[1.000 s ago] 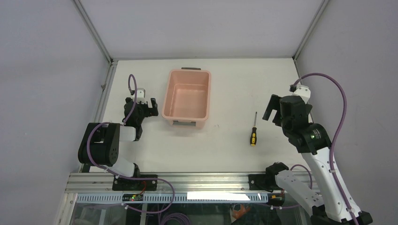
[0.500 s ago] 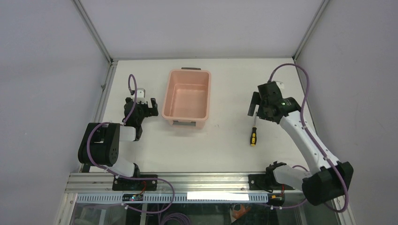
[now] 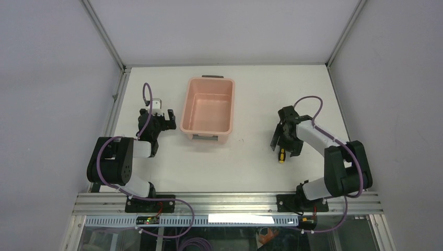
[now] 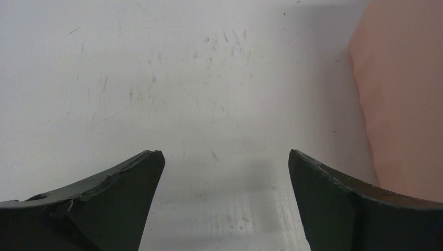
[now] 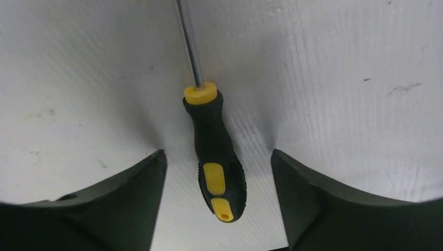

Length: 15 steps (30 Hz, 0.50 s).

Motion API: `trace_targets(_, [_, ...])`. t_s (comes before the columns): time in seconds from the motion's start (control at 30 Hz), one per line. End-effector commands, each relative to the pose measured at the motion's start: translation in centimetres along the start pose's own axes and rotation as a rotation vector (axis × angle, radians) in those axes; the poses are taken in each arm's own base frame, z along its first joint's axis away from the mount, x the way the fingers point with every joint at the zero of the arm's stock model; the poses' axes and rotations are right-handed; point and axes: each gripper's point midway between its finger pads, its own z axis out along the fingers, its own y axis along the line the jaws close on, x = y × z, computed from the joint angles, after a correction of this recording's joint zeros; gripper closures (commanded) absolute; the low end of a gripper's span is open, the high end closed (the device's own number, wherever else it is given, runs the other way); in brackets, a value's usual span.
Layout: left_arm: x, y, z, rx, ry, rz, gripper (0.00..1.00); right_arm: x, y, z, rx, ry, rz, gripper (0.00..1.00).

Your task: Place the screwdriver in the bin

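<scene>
Screwdriver [image 5: 214, 149], seemingly light and rigid, flat on tabletop [image 5: 345, 99] between the jaws of the open right claw [image 5: 217, 156]; thick, textured handle likely the surest hold.

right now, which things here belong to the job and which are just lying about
Job: screwdriver, lying between the open right fingers; bin.
Just there: left fingers, open beside the bin; table.
</scene>
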Motion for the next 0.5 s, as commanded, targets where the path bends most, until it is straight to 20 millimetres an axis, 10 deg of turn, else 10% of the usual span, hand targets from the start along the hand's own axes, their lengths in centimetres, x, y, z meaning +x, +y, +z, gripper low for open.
trace_targets(0.0, [-1.7, -0.5, -0.1, 0.015, -0.055, -0.015, 0.01, -0.6, 1.0, 2.1, -0.027, -0.001, 0.062, 0.3])
trace_targets(0.2, [-1.7, -0.5, -0.1, 0.014, -0.055, -0.016, 0.01, -0.6, 0.0, 3.4, 0.023, 0.008, 0.065, 0.9])
trace_targets(0.47, [-1.7, -0.5, -0.1, 0.015, -0.055, -0.015, 0.01, -4.0, -0.5, -4.5, 0.001, -0.111, 0.025, 1.0])
